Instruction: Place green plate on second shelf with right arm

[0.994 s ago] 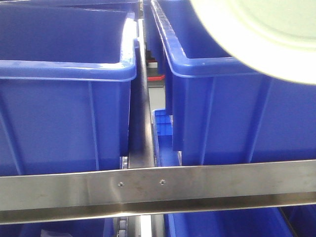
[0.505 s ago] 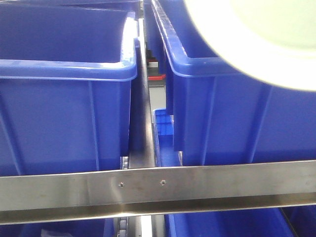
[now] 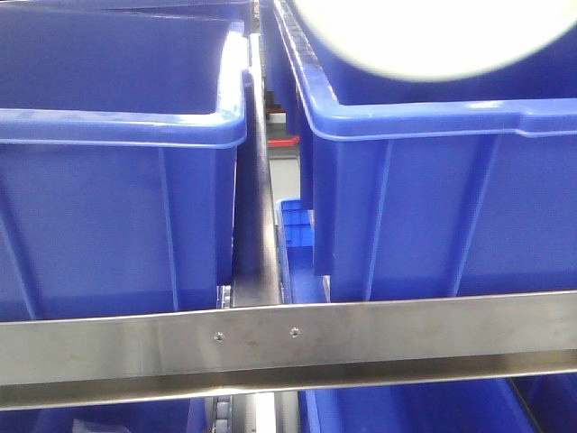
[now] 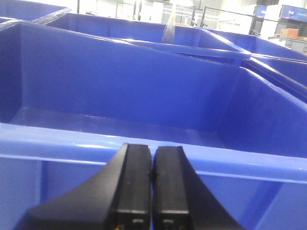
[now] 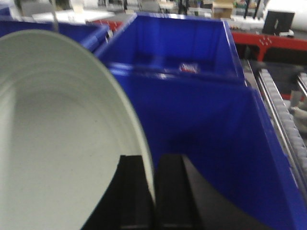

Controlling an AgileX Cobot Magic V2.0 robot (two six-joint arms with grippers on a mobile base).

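The green plate (image 3: 424, 36) shows as a pale blurred disc at the top of the front view, above the right blue bin (image 3: 433, 180). In the right wrist view the plate (image 5: 57, 134) fills the left half, held on edge. My right gripper (image 5: 152, 165) is shut on the plate's rim, one finger on each face, above the inside of a blue bin (image 5: 211, 129). My left gripper (image 4: 152, 158) is shut and empty, its fingers pressed together just in front of the near rim of a blue bin (image 4: 120, 105).
A steel shelf rail (image 3: 288, 347) crosses the front view low down. A second blue bin (image 3: 117, 162) sits to the left, with a steel divider (image 3: 263, 180) between the two. More blue bins (image 4: 158, 40) stand behind. A roller track (image 5: 283, 110) runs at the right.
The plate has moved up and left in the front view; it covered the right bin's upper right corner before and now only its lower edge shows at the top.
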